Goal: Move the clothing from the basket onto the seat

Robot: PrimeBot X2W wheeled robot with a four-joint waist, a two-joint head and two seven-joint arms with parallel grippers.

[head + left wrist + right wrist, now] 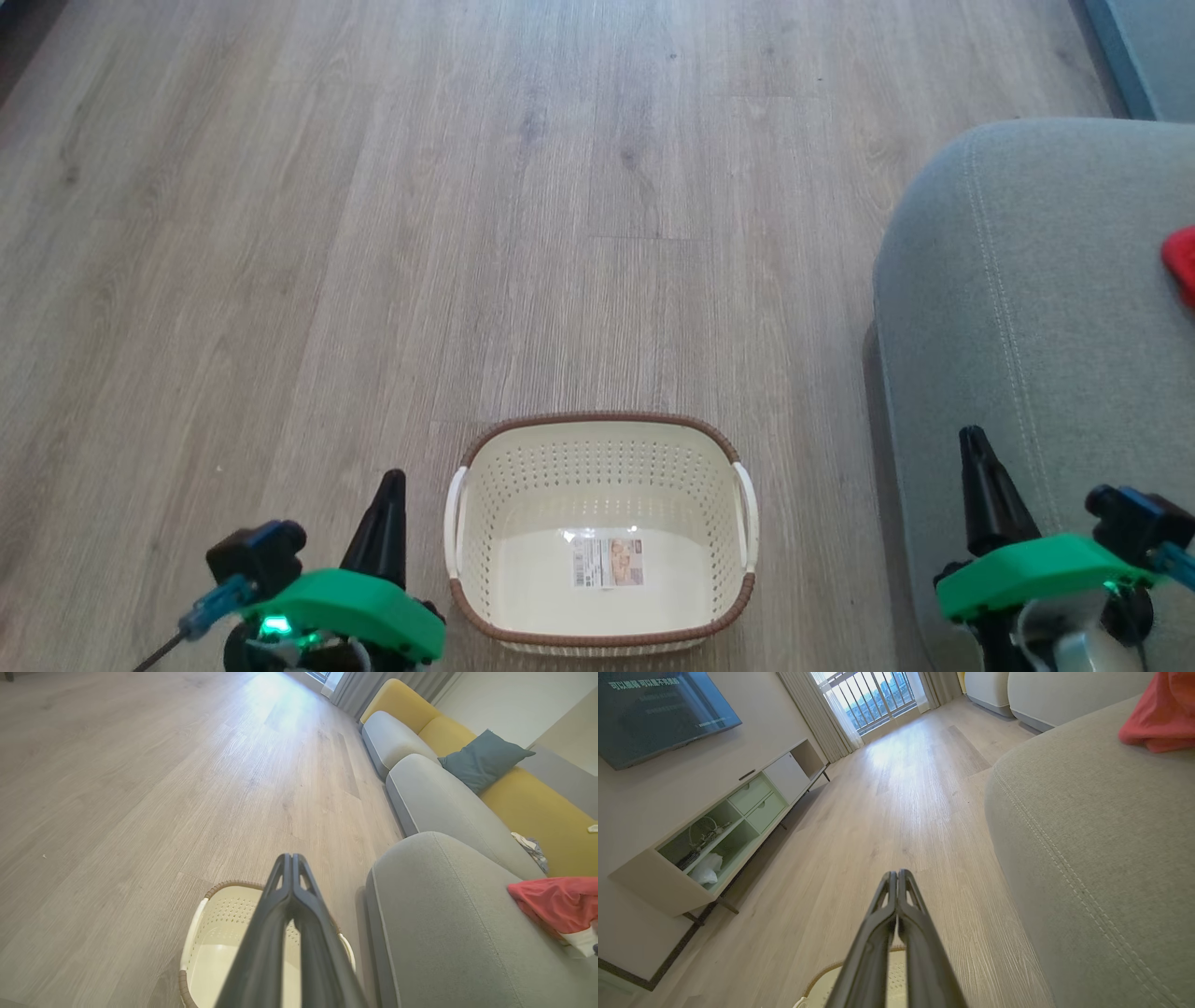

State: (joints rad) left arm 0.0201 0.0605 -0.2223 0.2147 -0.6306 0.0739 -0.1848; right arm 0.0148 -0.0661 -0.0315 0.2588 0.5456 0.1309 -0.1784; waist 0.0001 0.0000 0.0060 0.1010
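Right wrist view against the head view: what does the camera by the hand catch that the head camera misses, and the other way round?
Right wrist view, not head view: a wall screen, a low cabinet with open shelves, curtains and a balcony window.
Head view, not right wrist view: the left gripper, shut, and the paper label on the bare bottom of the basket.
Both: the wooden floor, the grey seat with red clothing lying on it, part of the basket, and the right gripper, shut and holding nothing.
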